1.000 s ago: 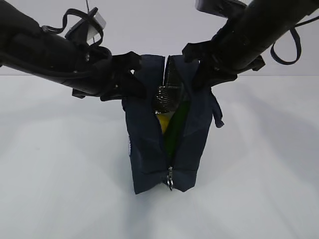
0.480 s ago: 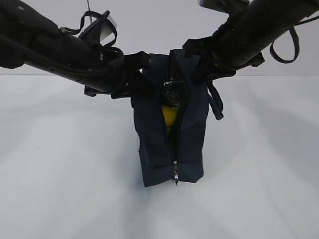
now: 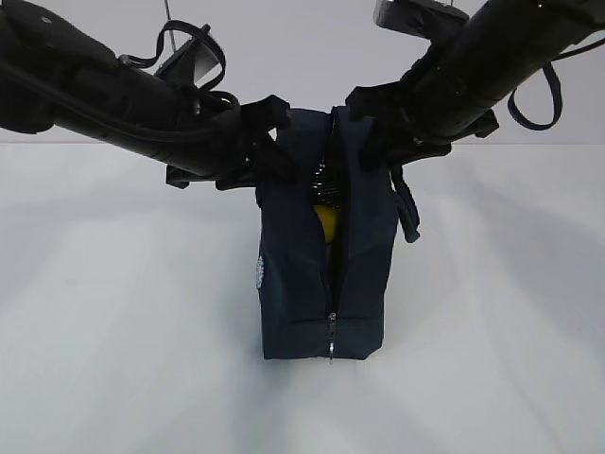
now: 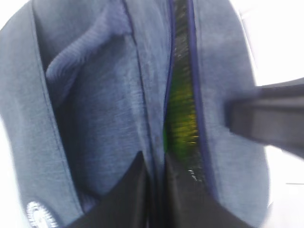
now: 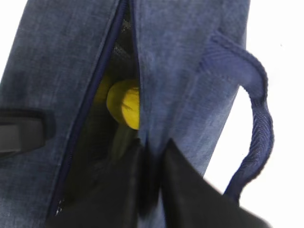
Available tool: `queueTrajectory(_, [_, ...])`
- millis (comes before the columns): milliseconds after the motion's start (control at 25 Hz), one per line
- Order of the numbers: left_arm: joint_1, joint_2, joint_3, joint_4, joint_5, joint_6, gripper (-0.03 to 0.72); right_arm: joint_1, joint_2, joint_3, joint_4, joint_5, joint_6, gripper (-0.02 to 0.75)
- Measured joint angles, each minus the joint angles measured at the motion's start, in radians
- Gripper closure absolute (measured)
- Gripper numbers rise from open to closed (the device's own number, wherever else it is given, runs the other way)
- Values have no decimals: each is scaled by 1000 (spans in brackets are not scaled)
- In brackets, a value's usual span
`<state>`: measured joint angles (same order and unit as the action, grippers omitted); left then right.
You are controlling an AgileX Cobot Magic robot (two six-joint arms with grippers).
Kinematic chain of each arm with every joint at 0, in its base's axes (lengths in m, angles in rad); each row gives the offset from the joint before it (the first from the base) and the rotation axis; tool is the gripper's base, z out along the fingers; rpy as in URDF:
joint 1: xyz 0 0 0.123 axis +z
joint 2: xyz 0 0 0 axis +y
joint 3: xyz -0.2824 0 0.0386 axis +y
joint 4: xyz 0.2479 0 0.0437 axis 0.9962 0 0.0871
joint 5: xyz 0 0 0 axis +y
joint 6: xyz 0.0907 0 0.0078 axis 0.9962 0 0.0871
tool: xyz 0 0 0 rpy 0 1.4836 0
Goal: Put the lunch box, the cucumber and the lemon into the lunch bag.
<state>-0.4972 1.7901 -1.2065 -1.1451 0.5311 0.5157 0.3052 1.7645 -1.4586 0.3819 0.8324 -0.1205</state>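
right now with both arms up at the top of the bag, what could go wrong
1. The lunch bag stands tall and narrow on the table, held at its top edges by the left gripper and right gripper; letting go unevenly could tip it.
2. The zipper is open down the front, with the lemon at the gap, so a tip could spill it.

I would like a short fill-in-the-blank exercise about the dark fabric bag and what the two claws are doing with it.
1. The dark navy fabric lunch bag stands ___ on the white table.
2. Through its open slit, the small ___ oval lemon is visible.
3. The left claw and the right claw each pinch one ___ of the opening.
4. The metal zipper pull hangs near the bag's ___.

Missing words: upright; yellow; edge; bottom
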Motion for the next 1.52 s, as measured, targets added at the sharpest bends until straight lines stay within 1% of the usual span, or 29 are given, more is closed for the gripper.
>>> queueTrajectory(40, [0,0,0,-3,-2,0,650,0,0,0,2,0,0,556])
queueTrajectory(80, [0,0,0,-4,-5,0,627,-1,0,0,4,0,0,485])
queueTrajectory(160, [0,0,0,-8,-16,0,563,-4,0,0,4,0,0,350])
queueTrajectory(200, [0,0,0,-8,-21,0,514,-5,0,0,4,2,0,276])
queueTrajectory(240, [0,0,0,-8,-22,2,457,-7,0,0,4,6,0,228])
queueTrajectory(320, [0,0,-2,-8,-22,4,347,-10,0,0,4,16,0,185])
queueTrajectory(400, [0,0,-2,-5,-22,6,246,-10,0,0,4,21,0,169])
queueTrajectory(480, [0,0,-2,14,-22,8,197,-10,-8,0,1,31,0,165])
queueTrajectory(640, [13,-41,-2,52,-22,8,171,-10,-85,0,-20,45,0,160])
queueTrajectory(800, [24,-130,-2,136,-4,10,173,-11,-178,0,-44,97,0,158])
queueTrajectory(920, [24,-189,-4,200,57,10,176,-11,-229,0,-58,156,0,158])
queueTrajectory(1080, [24,-250,-4,279,137,5,176,-11,-277,17,-63,199,0,158])
queueTrajectory(1200, [24,-289,-4,367,193,-68,185,-11,-324,53,-63,210,-4,158])
queueTrajectory(1320, [24,-322,-4,490,274,-181,203,-11,-393,138,-63,211,-10,158])
queueTrajectory(1400, [24,-348,-4,558,328,-228,207,-11,-443,208,-41,208,-16,158])
queueTrajectory(1520, [24,-400,9,625,378,-270,209,-11,-530,333,20,185,-31,158])
